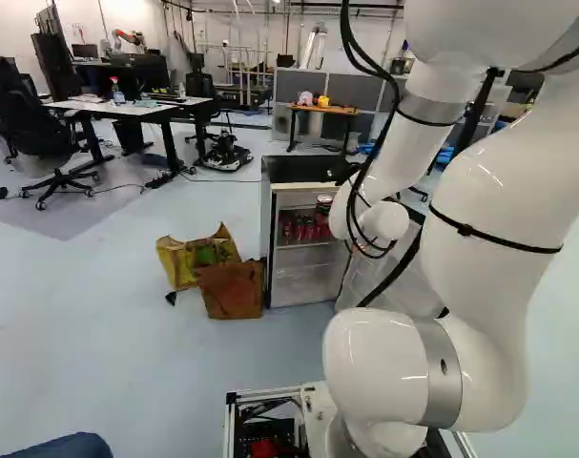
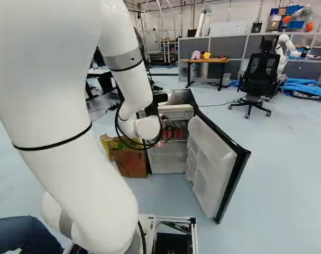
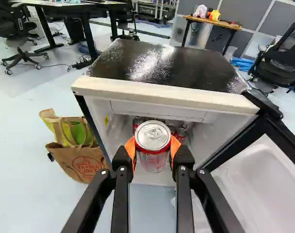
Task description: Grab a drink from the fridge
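You've got a drink, operator! Your gripper (image 1: 328,202) is clamped on a can (image 3: 153,137), silver lid up, red band below the rim. Look down the wrist view: orange pads (image 3: 131,149) press it from both sides, at nine and three o'clock on the can.

Straight ahead of you at twelve sits the fridge (image 3: 162,95), black on top and standing open. The can shows against its open mouth; whether it's fully outside, you can't tell from here. Beyond the can, more red cans (image 3: 181,134) line up inside, at eleven and one o'clock from it.

Over at two o'clock from your gripper, there's the fridge door (image 2: 210,159), swung wide, pale shelves on its inner face. And at ten o'clock, down on the floor beside the fridge, a brown paper bag (image 3: 81,162) with a yellow-and-green bag (image 3: 52,121) right behind it. Deep at one o'clock, past the fridge, you see a wooden-topped table (image 3: 213,21) with small pink and yellow things on it
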`<state>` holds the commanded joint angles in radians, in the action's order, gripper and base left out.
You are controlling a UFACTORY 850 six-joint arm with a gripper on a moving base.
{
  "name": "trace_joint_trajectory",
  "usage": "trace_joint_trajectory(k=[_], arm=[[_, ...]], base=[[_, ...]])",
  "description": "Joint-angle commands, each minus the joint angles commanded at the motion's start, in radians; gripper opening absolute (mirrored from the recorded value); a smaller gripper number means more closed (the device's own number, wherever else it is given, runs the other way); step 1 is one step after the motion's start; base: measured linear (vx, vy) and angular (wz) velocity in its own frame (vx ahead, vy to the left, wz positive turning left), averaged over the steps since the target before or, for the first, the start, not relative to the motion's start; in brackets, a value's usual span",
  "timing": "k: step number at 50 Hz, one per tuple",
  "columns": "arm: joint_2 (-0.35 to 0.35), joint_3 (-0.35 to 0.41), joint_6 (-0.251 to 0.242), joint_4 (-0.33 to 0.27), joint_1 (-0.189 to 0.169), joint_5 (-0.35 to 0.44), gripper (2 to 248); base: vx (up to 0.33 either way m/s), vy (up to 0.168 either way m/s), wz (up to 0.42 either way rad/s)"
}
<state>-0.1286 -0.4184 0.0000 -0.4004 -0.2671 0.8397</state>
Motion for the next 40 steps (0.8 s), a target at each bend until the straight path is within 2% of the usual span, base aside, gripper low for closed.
trace_joint_trajectory(k=[40], arm=[[0.078,-0.028,0.0,0.0,0.009,-0.041,92]], base=[[0.0,0.0,0.0]])
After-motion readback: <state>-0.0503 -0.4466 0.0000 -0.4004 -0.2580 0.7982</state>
